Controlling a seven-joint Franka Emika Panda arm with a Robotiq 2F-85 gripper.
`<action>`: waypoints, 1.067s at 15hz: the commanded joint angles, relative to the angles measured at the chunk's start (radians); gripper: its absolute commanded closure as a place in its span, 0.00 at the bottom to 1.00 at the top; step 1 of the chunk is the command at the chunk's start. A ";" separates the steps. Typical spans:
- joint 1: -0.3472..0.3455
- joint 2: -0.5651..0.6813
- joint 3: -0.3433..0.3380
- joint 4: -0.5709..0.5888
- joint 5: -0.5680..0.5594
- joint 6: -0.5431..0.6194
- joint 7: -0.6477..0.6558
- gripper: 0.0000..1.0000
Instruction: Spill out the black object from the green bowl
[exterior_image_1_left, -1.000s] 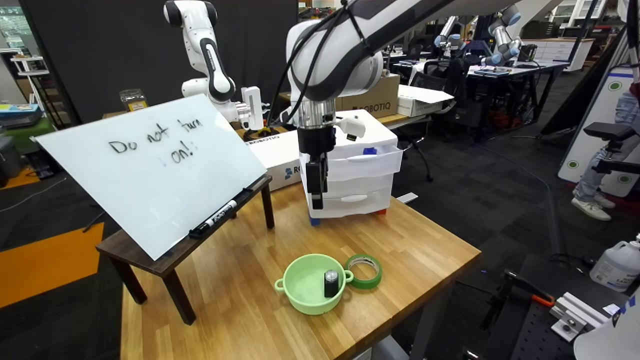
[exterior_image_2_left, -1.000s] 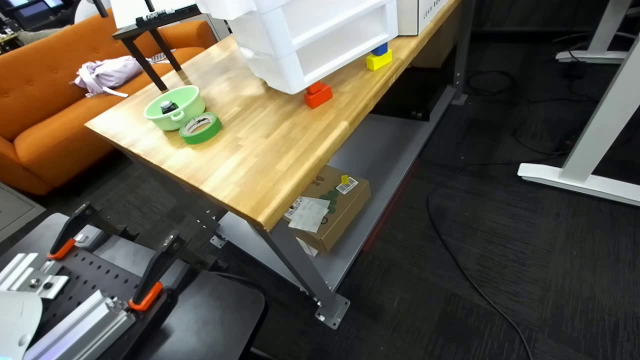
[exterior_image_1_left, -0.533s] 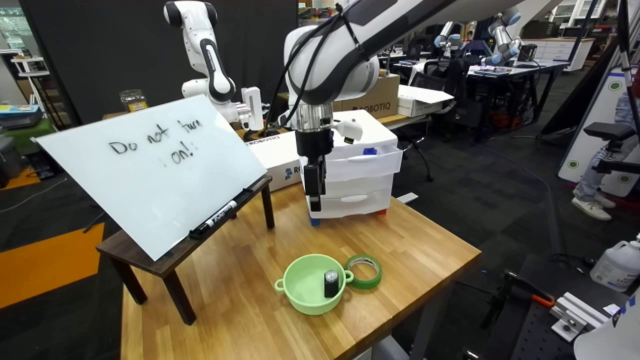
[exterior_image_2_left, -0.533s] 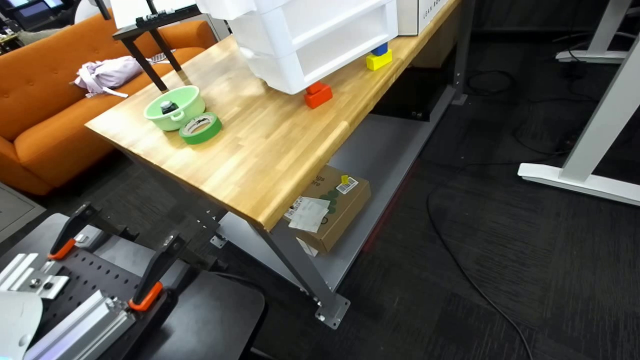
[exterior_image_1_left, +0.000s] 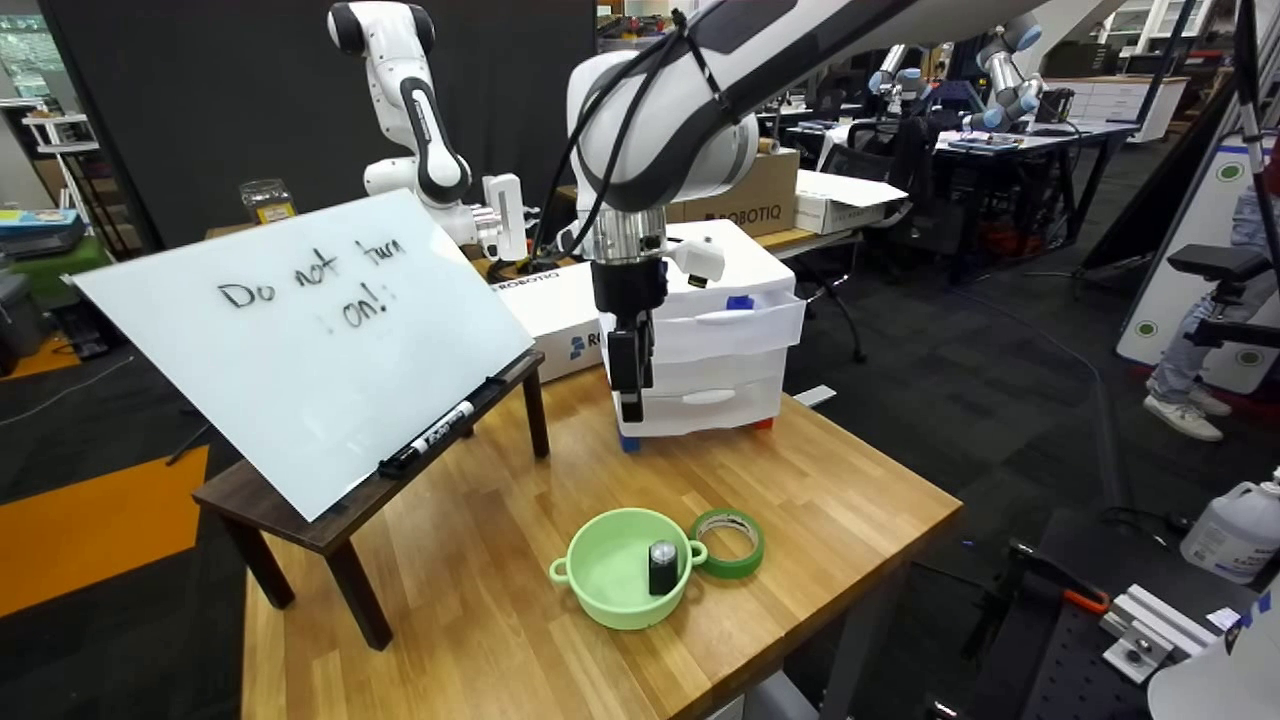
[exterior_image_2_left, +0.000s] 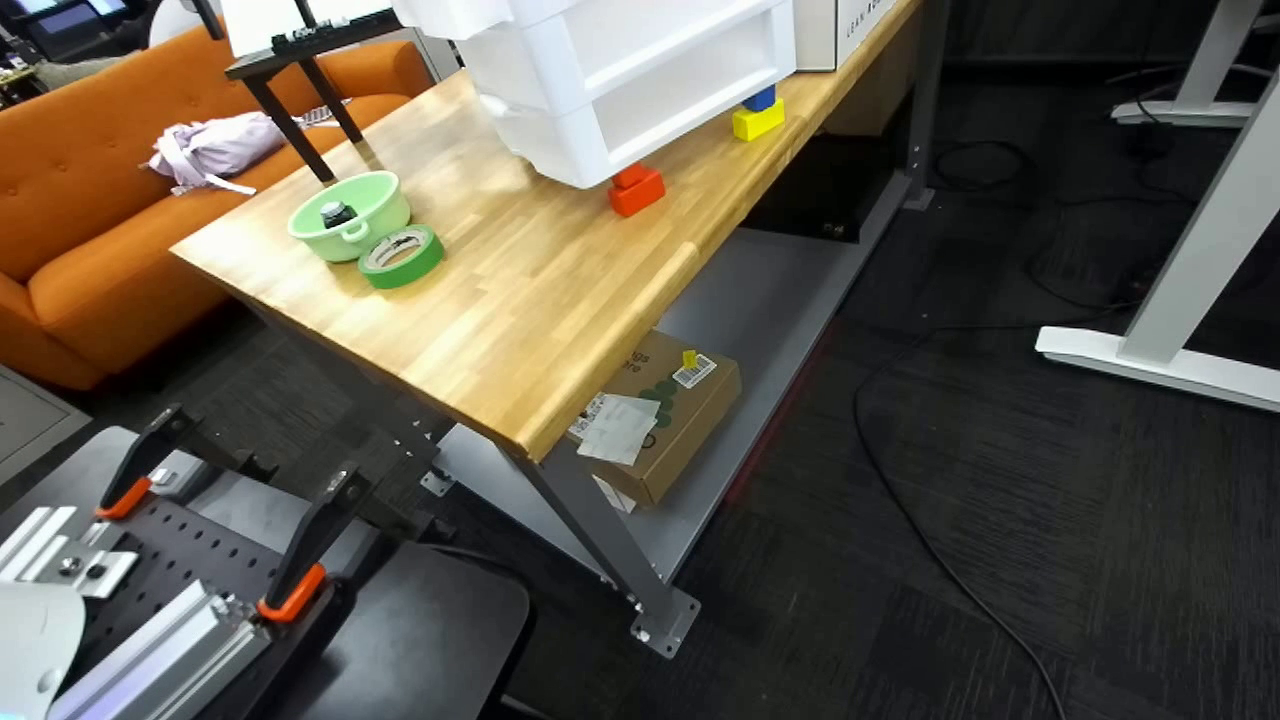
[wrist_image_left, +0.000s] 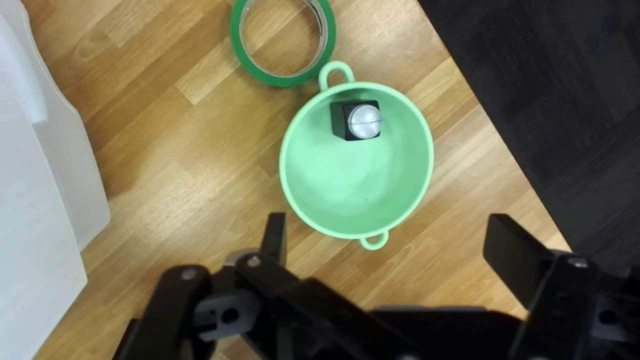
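Observation:
The light green bowl (exterior_image_1_left: 605, 575) stands upright on the wooden table, with a small loop handle on two opposite sides. It also shows in an exterior view (exterior_image_2_left: 385, 212) and the wrist view (wrist_image_left: 345, 180). The black object (exterior_image_1_left: 662, 570) is a small black block with a clear, silvery round top. It sits inside the bowl by the handle near the tape, also seen in the wrist view (wrist_image_left: 364, 121). My gripper (exterior_image_1_left: 630, 410) hangs above the table, behind the bowl and apart from it. In the wrist view my gripper (wrist_image_left: 387, 225) is open and empty, its fingers wide apart.
A green tape roll (exterior_image_1_left: 748, 562) lies beside the bowl's handle. White plastic drawers (exterior_image_1_left: 715, 385) stand close behind my gripper. A whiteboard (exterior_image_1_left: 310, 350) leans on a small dark stand (exterior_image_1_left: 300, 530) to one side. The table edge (wrist_image_left: 480, 102) runs near the bowl.
My gripper has shifted very slightly left and down in an exterior view, then held still over the last half second. The bowl, black object and tape have not moved.

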 joint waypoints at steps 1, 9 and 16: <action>-0.014 0.033 0.015 0.043 -0.046 -0.022 0.041 0.00; -0.070 0.202 0.036 0.174 0.003 -0.047 -0.054 0.00; -0.063 0.305 0.075 0.236 -0.015 -0.050 -0.048 0.00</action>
